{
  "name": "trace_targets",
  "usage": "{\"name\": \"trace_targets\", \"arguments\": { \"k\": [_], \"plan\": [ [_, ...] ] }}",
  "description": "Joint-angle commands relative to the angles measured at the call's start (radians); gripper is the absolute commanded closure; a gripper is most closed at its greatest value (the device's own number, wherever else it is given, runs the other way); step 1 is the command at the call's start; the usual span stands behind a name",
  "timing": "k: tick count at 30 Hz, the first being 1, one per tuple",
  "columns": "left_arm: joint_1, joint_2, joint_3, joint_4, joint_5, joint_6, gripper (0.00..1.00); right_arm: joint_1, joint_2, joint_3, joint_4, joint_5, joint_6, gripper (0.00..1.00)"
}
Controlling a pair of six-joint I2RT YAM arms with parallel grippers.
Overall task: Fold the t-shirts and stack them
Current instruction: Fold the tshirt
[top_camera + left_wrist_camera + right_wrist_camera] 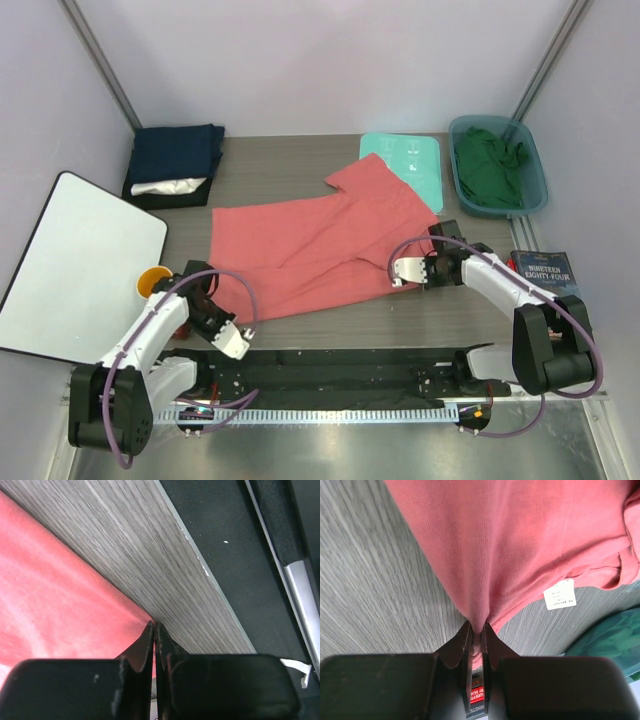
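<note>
A coral-red t-shirt (320, 245) lies spread across the middle of the table. My left gripper (240, 346) is shut on its near left corner, close to the table's front edge. In the left wrist view the gripper (154, 626) pinches red cloth (50, 595) between its tips. My right gripper (393, 275) is shut on the shirt's right edge. In the right wrist view the gripper (477, 627) has the cloth (520, 540) bunched into it, with a white label (559, 594) nearby. A folded navy shirt (178, 150) lies on a white one (168, 186) at the back left.
A dark green shirt (490, 165) lies in a teal bin (535, 165) at the back right. A mint-green board (410, 165) lies partly under the red shirt. A book (545, 270) lies at the right, a white board (80, 260) and a yellow cup (155, 282) at the left.
</note>
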Motion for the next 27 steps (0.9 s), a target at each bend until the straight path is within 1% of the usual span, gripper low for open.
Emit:
{"name": "trace_targets", "arguments": {
  "k": [1, 2, 3, 4, 5, 6, 7, 8, 10, 11, 12, 13, 15, 18, 21, 22, 23, 25, 27],
  "plan": [
    [0.007, 0.025, 0.031, -0.099, -0.053, 0.024, 1.00, -0.012, 0.014, 0.047, -0.069, 0.025, -0.048, 0.84],
    [0.005, 0.025, 0.034, -0.104, -0.050, 0.022, 1.00, -0.012, 0.014, 0.047, -0.076, 0.022, -0.051, 0.81],
    [0.007, 0.019, 0.040, -0.110, -0.043, 0.021, 1.00, -0.014, 0.012, 0.047, -0.084, 0.025, -0.054, 0.75],
    [0.007, 0.012, 0.044, -0.115, -0.038, 0.010, 1.00, -0.014, 0.014, 0.049, -0.093, 0.028, -0.059, 0.71],
    [0.007, 0.005, 0.051, -0.124, -0.030, 0.002, 0.88, -0.014, 0.012, 0.053, -0.121, 0.028, -0.063, 0.68],
    [0.007, -0.006, 0.069, -0.125, -0.015, -0.008, 0.75, -0.012, 0.011, 0.067, -0.136, 0.024, -0.062, 0.63],
    [0.007, -0.029, 0.080, -0.128, -0.004, -0.025, 0.59, -0.012, 0.002, 0.076, -0.162, 0.017, -0.056, 0.61],
    [0.007, -0.040, 0.116, -0.131, 0.009, -0.039, 0.57, -0.014, -0.003, 0.105, -0.174, -0.007, -0.044, 0.60],
    [0.005, -0.075, 0.164, -0.136, 0.068, -0.076, 0.55, -0.012, -0.015, 0.143, -0.182, -0.042, -0.024, 0.60],
    [0.005, -0.084, 0.217, -0.136, 0.086, -0.091, 0.55, -0.012, -0.014, 0.192, -0.185, -0.052, 0.016, 0.57],
    [0.007, -0.090, 0.244, -0.132, 0.124, -0.103, 0.53, -0.012, -0.009, 0.222, -0.185, -0.117, 0.033, 0.57],
    [0.007, -0.100, 0.265, -0.121, 0.138, -0.119, 0.51, -0.014, -0.001, 0.249, -0.185, -0.136, 0.054, 0.55],
    [0.005, -0.095, 0.302, -0.050, 0.142, -0.178, 0.50, -0.011, 0.034, 0.334, -0.185, -0.200, 0.111, 0.54],
    [0.007, -0.043, 0.281, 0.049, 0.091, -0.215, 0.51, 0.006, 0.124, 0.429, -0.184, -0.251, 0.186, 0.55],
    [0.005, 0.029, 0.218, 0.154, 0.025, -0.215, 0.56, 0.058, 0.231, 0.504, -0.182, -0.272, 0.237, 0.56],
    [0.007, 0.049, 0.203, 0.184, 0.014, -0.219, 0.59, 0.074, 0.255, 0.518, -0.187, -0.276, 0.254, 0.56],
    [0.007, 0.064, 0.181, 0.244, 0.001, -0.220, 0.60, 0.101, 0.271, 0.539, -0.194, -0.276, 0.257, 0.57],
    [0.005, 0.120, 0.170, 0.292, -0.013, -0.225, 0.64, 0.130, 0.311, 0.555, -0.222, -0.280, 0.256, 0.57],
    [0.005, 0.176, 0.176, 0.342, -0.023, -0.238, 0.66, 0.163, 0.328, 0.567, -0.248, -0.288, 0.248, 0.58]
  ]
}}
